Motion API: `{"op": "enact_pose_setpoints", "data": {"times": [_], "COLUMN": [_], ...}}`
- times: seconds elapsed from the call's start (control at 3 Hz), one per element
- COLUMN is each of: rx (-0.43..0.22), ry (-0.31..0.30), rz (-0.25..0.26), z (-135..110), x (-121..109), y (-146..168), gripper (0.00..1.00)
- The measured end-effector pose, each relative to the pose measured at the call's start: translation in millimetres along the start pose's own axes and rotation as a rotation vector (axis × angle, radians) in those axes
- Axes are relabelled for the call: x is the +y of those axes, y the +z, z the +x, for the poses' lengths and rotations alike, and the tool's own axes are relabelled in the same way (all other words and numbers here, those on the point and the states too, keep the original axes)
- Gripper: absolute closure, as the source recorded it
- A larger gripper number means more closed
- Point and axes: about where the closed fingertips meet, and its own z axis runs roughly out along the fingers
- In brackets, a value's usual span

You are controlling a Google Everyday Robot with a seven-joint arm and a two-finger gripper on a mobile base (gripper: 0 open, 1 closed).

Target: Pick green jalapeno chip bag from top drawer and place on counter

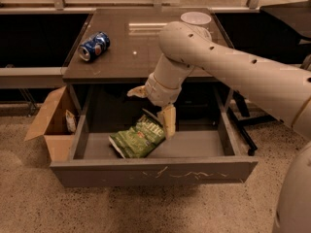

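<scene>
The green jalapeno chip bag (136, 140) lies crinkled on the floor of the open top drawer (155, 172), left of its middle. My gripper (153, 108) hangs over the drawer just above the bag's right end, below the counter's front edge. It is open and empty. One finger (168, 122) points down beside the bag's upper right corner; the other sticks out to the left. The dark glossy counter (136, 52) is above the drawer, partly covered by my arm.
A blue soda can (94, 46) lies on its side at the counter's left. A white bowl (196, 18) stands at the counter's back right. A brown cardboard box (50, 124) sits on the floor left of the drawer. Dark frames flank both sides.
</scene>
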Motion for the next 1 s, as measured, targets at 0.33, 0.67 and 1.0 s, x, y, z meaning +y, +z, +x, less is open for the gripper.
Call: {"op": "enact_pose_setpoints", "data": {"times": [0.33,0.67,1.0], "rx": [-0.002,-0.012,-0.040], "ry": [-0.004,-0.032,-0.067], "rz": [-0.004,-0.027,-0.055], "z": [0.5,3.6,12.3], "x": [-1.3,-9.0,-19.1], "y": [3.9,27.8,57.2], "gripper": [0.00,0.00,0.00]}}
